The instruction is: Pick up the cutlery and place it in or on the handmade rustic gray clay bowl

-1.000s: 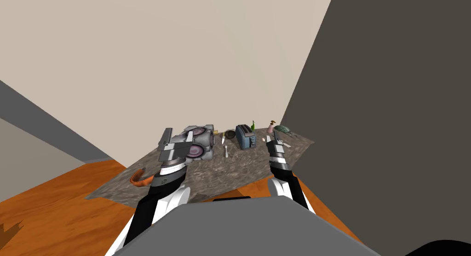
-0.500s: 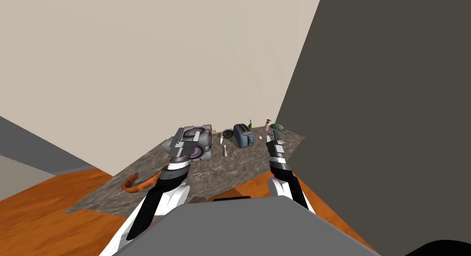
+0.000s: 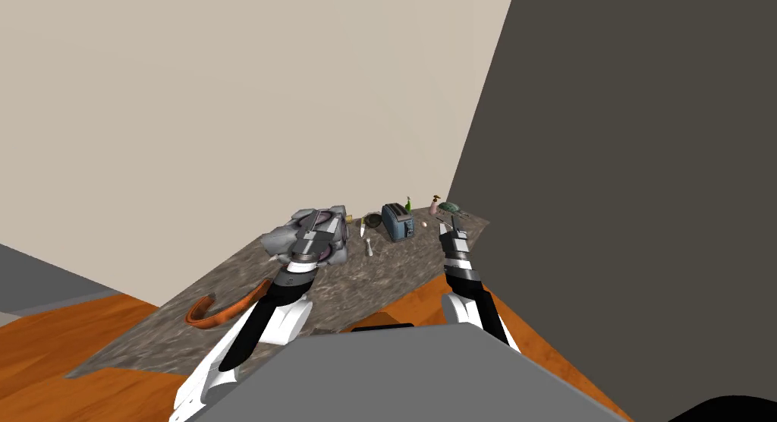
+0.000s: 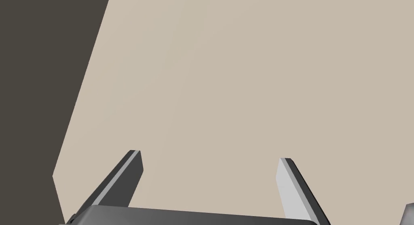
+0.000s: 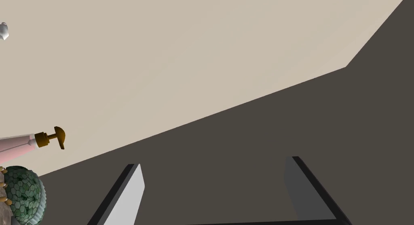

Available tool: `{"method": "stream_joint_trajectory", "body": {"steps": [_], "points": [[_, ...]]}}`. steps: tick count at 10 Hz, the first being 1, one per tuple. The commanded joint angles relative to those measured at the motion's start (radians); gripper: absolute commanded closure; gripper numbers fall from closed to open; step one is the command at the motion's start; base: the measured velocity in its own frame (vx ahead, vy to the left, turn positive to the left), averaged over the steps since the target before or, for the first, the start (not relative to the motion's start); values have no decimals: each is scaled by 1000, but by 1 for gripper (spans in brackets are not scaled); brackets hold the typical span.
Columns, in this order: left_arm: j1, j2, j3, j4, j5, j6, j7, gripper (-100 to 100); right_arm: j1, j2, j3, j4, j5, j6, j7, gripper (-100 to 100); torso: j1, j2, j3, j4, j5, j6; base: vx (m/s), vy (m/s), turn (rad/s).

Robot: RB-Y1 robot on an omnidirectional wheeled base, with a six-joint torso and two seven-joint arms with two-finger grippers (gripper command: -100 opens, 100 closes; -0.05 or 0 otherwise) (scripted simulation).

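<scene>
Both arms are raised over the mottled stone counter [image 3: 379, 285]. Left gripper [image 4: 210, 162]: fingers spread wide, holding nothing. Right gripper [image 5: 215, 164]: likewise apart and empty. The light grey cutlery piece [image 3: 369, 247] lies flat on the counter at 6 o'clock of the dark grey bowl [image 3: 373, 221] and 8 o'clock of the blue toaster [image 3: 397, 222], between the grippers and touching neither.

Flat, even light is brightening the beige wall [image 3: 265, 99] across the upper left, while the grey wall [image 3: 645, 174] on the right is reading dull and dark. The wide lens is splaying both walls toward the corners. The counter [image 3: 379, 281] at centre is showing evenly lit.
</scene>
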Motion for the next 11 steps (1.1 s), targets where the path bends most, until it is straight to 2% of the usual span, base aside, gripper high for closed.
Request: {"method": "stream_joint_trajectory", "body": {"steps": [1, 2, 3, 4, 5, 7, 8, 9, 10, 11], "points": [[-23, 50, -10, 18, 3, 24, 10, -100, 0, 0, 0, 0, 0, 0, 0, 0, 0, 0, 0, 0, 0, 0, -33, 10, -104], [-43, 81, -19, 39, 6, 41, 18, -100, 0, 0, 0, 0, 0, 0, 0, 0, 0, 0, 0, 0, 0, 0, -45, 12, -226], [-43, 98, -19, 39, 6, 41, 18, -100, 0, 0, 0, 0, 0, 0, 0, 0, -1, 1, 0, 0, 0, 1, -32, 13, -80], [-62, 135, -29, 60, 8, 60, 27, -100, 0, 0, 0, 0, 0, 0, 0, 0, 0, 0, 0, 0, 0, 0, -27, 7, -138], [-62, 144, -29, 60, 8, 60, 27, -100, 0, 0, 0, 0, 0, 0, 0, 0, -1, 0, 0, 0, 0, 0, -19, 8, -65], [-100, 214, -52, 106, 12, 102, 44, -100, 0, 0, 0, 0, 0, 0, 0, 0, -1, -1, 0, 0, 0, 0, -27, 3, -176], [-100, 236, -52, 106, 12, 102, 44, -100, 0, 0, 0, 0, 0, 0, 0, 0, -1, 0, 0, 0, 0, 1, -28, 1, -85], [-118, 269, -64, 131, 13, 125, 52, -100, 0, 0, 0, 0, 0, 0, 0, 0, -1, 0, 0, 0, 0, 0, -26, -8, -134], [-118, 283, -64, 131, 13, 125, 52, -100, 0, 0, 0, 0, 0, 0, 0, 0, -1, 0, 0, 0, 0, 0, -18, -4, -71], [-136, 320, -78, 156, 14, 150, 59, -100, 0, 0, 0, 0, 0, 0, 0, 0, -1, -1, 0, 0, 0, 0, -18, -12, -161]]}}
